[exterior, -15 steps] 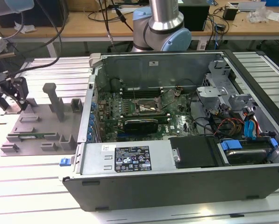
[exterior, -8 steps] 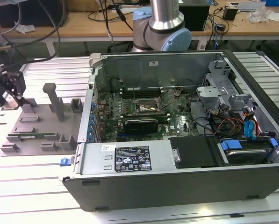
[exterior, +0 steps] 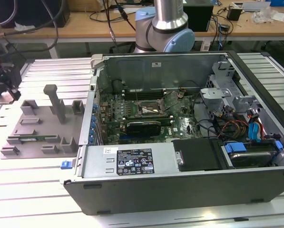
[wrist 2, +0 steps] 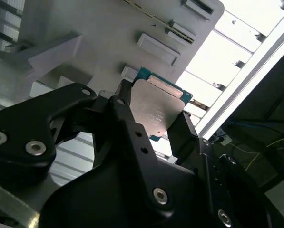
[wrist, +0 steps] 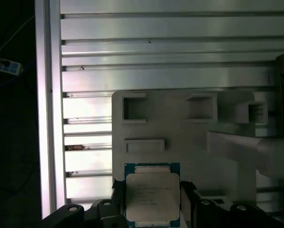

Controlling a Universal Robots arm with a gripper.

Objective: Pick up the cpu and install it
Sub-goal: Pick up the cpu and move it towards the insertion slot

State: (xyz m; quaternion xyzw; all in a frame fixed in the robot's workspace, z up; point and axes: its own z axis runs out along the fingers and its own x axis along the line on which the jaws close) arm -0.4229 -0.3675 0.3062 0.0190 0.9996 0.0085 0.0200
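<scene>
In both wrist views the cpu (wrist: 152,194) (wrist 2: 158,110), a flat square chip with a silver top and a green rim, sits between my gripper's black fingers (wrist: 187,202). My gripper (wrist: 152,203) (wrist 2: 156,121) is shut on the chip's two opposite edges. It hangs over the exterior view's left end of the grey fixture plate (wrist: 180,137). In the exterior view the dark gripper (exterior: 4,88) is at the far left, above the left end of the fixture plate (exterior: 37,130). The motherboard socket (exterior: 149,108) lies inside the open computer case (exterior: 132,164), well to the exterior view's right of my gripper.
A tall grey post (exterior: 56,102) and several raised blocks stand on the fixture plate. The ribbed aluminium table (exterior: 56,66) ends close to my gripper on the exterior view's left. Case walls, a drive cage (exterior: 218,95) and cables (exterior: 237,126) surround the motherboard. The arm's base (exterior: 165,28) stands behind the case.
</scene>
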